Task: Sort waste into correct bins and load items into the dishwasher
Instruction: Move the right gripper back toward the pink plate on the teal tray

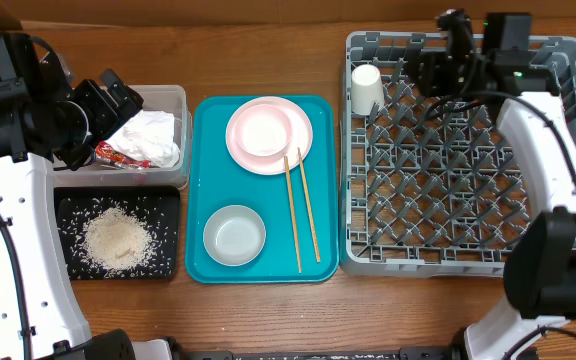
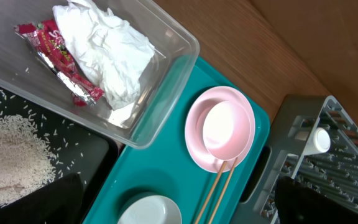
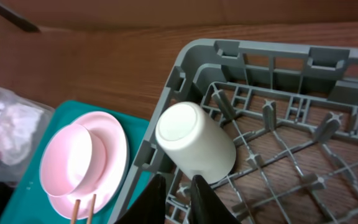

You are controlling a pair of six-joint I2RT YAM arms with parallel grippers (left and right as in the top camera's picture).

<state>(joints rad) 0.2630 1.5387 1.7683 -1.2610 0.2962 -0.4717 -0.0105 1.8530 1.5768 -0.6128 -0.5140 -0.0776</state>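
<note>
Wooden table (image 1: 268,50) carries everything. Right end effector (image 3: 178,190) shows its fingers narrowly parted, grasping nothing, with the tips just short of the white cup (image 3: 194,146). The cup rests tilted in a corner of the grey dish rack (image 3: 253,53). Best to move on in to the cup.

My white cup (image 1: 367,88) leans in a corner of the grey rack (image 1: 448,200). Napkin (image 1: 155,135) and red wrapper (image 1: 118,155) lie in the clear tub (image 1: 178,93), rice (image 1: 116,240) in the black tray (image 1: 170,264).
</note>
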